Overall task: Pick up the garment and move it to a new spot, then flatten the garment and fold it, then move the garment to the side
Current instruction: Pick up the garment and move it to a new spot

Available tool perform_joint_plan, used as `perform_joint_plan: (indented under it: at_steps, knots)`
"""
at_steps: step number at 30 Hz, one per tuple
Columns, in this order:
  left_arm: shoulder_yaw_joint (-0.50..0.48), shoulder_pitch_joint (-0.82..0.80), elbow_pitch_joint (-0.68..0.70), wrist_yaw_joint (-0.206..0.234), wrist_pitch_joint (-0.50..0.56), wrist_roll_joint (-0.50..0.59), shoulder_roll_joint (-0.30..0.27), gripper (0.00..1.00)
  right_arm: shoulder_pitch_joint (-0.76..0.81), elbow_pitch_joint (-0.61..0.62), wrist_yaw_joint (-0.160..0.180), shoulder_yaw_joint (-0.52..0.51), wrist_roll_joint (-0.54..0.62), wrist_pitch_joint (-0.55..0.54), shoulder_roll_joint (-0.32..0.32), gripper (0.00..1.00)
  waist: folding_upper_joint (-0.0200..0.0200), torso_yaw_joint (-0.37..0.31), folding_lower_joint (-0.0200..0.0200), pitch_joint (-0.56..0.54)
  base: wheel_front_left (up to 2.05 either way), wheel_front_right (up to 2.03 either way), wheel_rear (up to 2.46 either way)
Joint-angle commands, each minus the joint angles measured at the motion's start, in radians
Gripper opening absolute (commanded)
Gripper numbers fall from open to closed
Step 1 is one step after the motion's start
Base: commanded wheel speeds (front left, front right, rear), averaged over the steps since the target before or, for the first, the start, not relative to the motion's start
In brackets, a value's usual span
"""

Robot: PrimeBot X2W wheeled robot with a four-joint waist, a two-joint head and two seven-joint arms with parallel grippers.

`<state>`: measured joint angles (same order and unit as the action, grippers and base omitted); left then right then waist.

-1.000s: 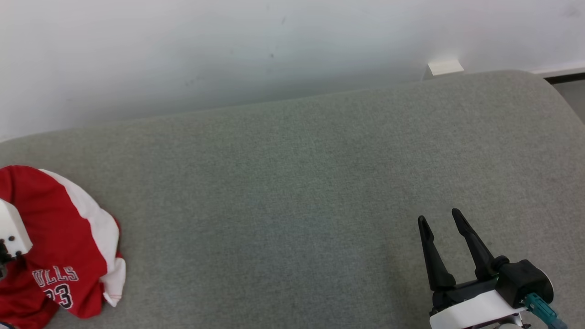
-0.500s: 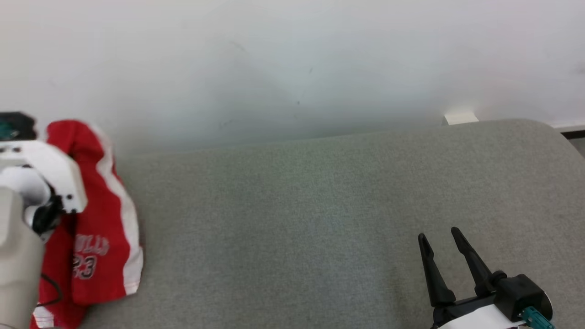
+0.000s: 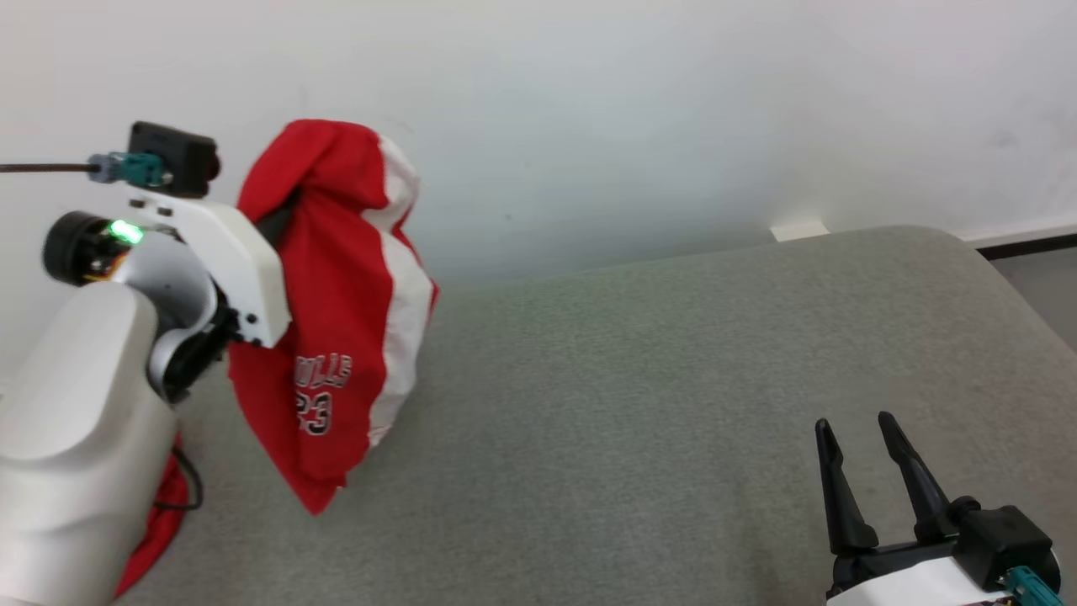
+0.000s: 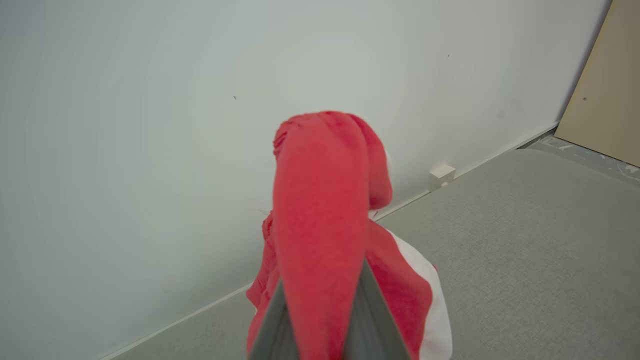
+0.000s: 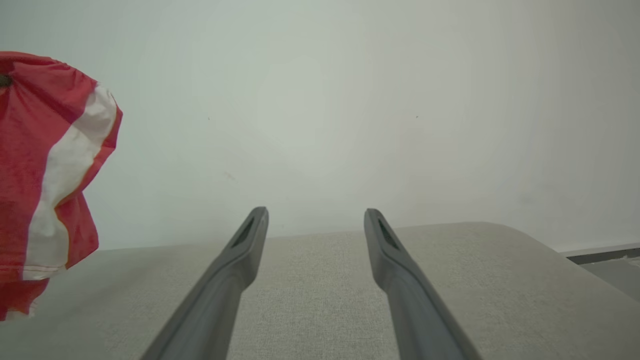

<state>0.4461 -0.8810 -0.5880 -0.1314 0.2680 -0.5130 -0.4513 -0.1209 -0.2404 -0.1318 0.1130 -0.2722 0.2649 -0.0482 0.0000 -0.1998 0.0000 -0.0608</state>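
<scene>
The garment [image 3: 336, 337] is red and white sports shorts printed with "BULLS 23". It hangs bunched in the air at the left, above the grey cushion [image 3: 631, 379], and its lower end hangs free to the right of my left forearm. My left gripper [image 3: 282, 215] is shut on the garment's top, its fingertips buried in the cloth. In the left wrist view the red cloth [image 4: 320, 210] drapes over both fingers [image 4: 375, 320]. My right gripper [image 3: 854, 425] stands open and empty at the lower right, well above the cushion. The right wrist view has the garment [image 5: 45, 165] hanging far to the left of the right gripper [image 5: 316, 215].
A white wall [image 3: 589, 101] runs along the cushion's far edge, with a small white block [image 3: 798, 230] at its foot. The cushion's right end rounds off towards grey floor [image 3: 1043, 269]. A beige panel [image 4: 600, 90] stands past that end.
My left arm has lifted the garment off the cushion, up and to the right, so it now hangs in the air. The head camera has shifted. The right gripper stays open.
</scene>
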Motion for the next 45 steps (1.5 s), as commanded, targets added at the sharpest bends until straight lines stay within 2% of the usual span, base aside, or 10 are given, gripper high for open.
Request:
perform_joint_plan:
  at_steps: [1,6,12,22,23,24,30,36,40,45]
  knots:
    - [0.004,0.018,0.033,0.002,0.002,-0.010,0.004,0.00,0.006,0.006,0.002,-0.006,0.012,-0.001,-0.004,1.00,0.0000,-0.030,0.0000,0.003,0.00,0.00,0.00]
    - [0.024,0.085,0.165,0.011,0.001,-0.044,0.042,0.00,0.016,0.020,0.002,-0.014,-0.001,-0.001,-0.004,1.00,0.0000,-0.098,0.0000,0.028,0.00,0.00,0.00]
    - [0.085,0.197,0.252,0.069,-0.069,0.009,0.107,0.00,0.003,0.022,0.002,-0.010,-0.017,-0.001,-0.004,1.00,0.0000,-0.173,0.0000,0.071,0.00,0.00,0.00]
    - [0.201,0.260,0.003,0.059,-0.249,0.058,0.259,0.00,-0.045,0.021,0.002,0.031,-0.043,-0.001,-0.004,1.00,0.0000,-0.226,0.0000,0.145,0.00,0.00,0.00]
    - [0.205,0.256,-0.030,0.055,-0.272,0.057,0.272,0.42,-0.048,0.018,0.002,0.037,-0.048,-0.001,-0.004,1.00,0.0000,-0.228,0.0000,0.149,0.00,0.00,0.00]
    - [0.209,0.248,-0.060,0.052,-0.291,0.060,0.282,1.00,-0.049,0.016,0.002,0.041,-0.050,-0.001,-0.004,1.00,0.0000,-0.228,0.0000,0.150,0.00,0.00,0.00]
    - [0.211,0.211,-0.161,0.031,-0.395,0.039,0.327,1.00,-0.042,0.005,0.002,0.038,-0.042,-0.001,-0.003,1.00,0.0000,-0.190,0.0000,0.145,0.00,0.00,0.00]
    - [0.213,0.175,-0.139,0.019,-0.450,0.021,0.337,1.00,-0.064,-0.008,0.002,0.025,0.014,-0.001,-0.006,1.00,0.0000,-0.103,0.0000,0.114,0.00,0.00,0.00]
    - [0.174,0.182,-0.083,0.038,-0.476,0.007,0.303,1.00,-0.063,-0.005,0.002,0.008,0.025,-0.001,-0.017,1.00,0.0000,-0.035,0.0000,0.086,0.00,0.00,0.00]
    - [0.073,0.276,0.022,0.106,-0.514,-0.047,0.231,1.00,-0.048,-0.001,0.002,-0.005,0.032,-0.001,-0.022,1.00,0.0000,0.020,0.0000,0.063,0.00,0.00,0.00]
